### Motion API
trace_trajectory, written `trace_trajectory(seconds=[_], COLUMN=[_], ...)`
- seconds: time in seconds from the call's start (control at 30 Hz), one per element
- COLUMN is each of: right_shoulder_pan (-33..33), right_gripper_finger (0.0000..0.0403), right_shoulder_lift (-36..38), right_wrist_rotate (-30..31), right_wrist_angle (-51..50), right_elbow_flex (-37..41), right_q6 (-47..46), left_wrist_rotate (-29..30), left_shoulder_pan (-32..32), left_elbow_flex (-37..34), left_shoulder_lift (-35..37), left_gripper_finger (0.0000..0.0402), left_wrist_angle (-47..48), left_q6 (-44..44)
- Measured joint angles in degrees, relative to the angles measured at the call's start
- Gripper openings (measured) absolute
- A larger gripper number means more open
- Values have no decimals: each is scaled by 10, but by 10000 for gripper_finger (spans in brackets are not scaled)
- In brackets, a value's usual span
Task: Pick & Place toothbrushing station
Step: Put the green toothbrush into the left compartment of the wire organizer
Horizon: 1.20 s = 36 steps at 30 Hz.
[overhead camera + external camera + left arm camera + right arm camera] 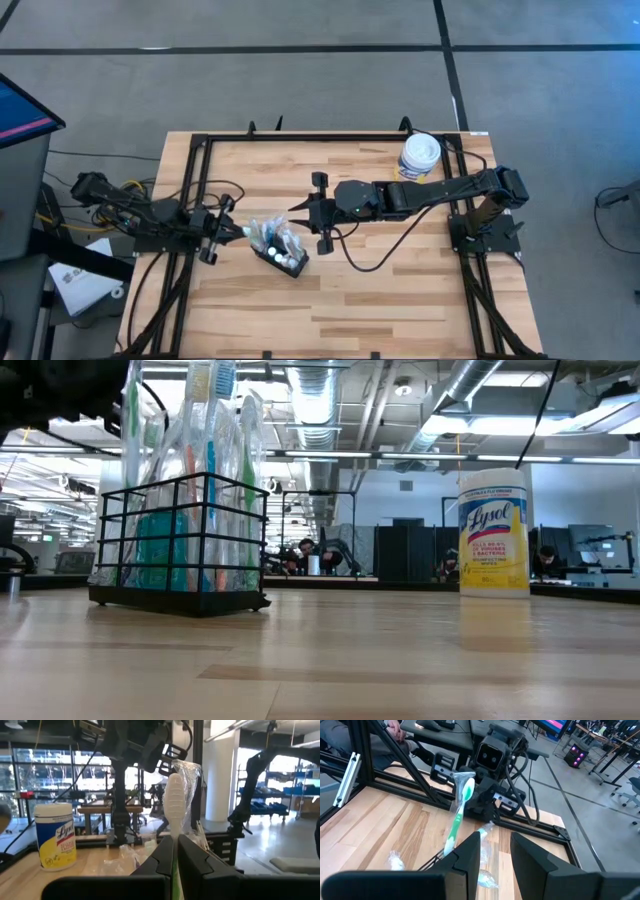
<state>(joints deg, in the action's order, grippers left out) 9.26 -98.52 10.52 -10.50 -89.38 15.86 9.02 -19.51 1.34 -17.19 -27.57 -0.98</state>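
The toothbrushing station [282, 252] is a black wire holder standing on its base at the table's middle, left in the low view [178, 540]. It holds several plastic-wrapped toothbrushes upright. My left gripper [242, 232] is level at the holder's left side, shut on a green-and-white wrapped toothbrush [459, 812]. My right gripper [299, 212] is open and empty, just beyond the holder's far right side, pointing toward the left arm; its fingers [470, 851] show apart. My left gripper pinches the green handle [175, 870] of the toothbrush between its two fingers, just below the white head [175, 802]. The fingers come level from the table's left and lie across the brush. The brush stands nearly upright, head up. Its lower end is hidden.
A yellow Lysol canister [420, 155] with a white lid stands at the far right, also in the low view [493, 532]. Black frame rails [200, 150] run round the table. Plastic wraps [395, 862] cover the brushes in the holder.
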Motion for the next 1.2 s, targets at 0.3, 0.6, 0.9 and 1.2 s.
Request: trace_trajectory(seconds=[0.3,0.6,0.9,1.2], right_shoulder_pan=[0,0,0,0], right_gripper_finger=[98,98,98,98], right_shoulder_lift=[0,0,0,0], right_wrist_rotate=[0,0,0,0], right_wrist_angle=[-4,-7,-7,-9], right_elbow_flex=[0,0,0,0], right_q6=[-7,-9,-9,-9], left_wrist_rotate=[1,29,33,35], left_shoulder_pan=[0,0,0,0], left_elbow_flex=[-10,-10,-10,-10], left_shoulder_lift=[-2,-43,-62,-62], left_gripper_finger=[1,1,3,5], left_wrist_angle=[-10,-5,-7,6], left_q6=[-3,9,13,10])
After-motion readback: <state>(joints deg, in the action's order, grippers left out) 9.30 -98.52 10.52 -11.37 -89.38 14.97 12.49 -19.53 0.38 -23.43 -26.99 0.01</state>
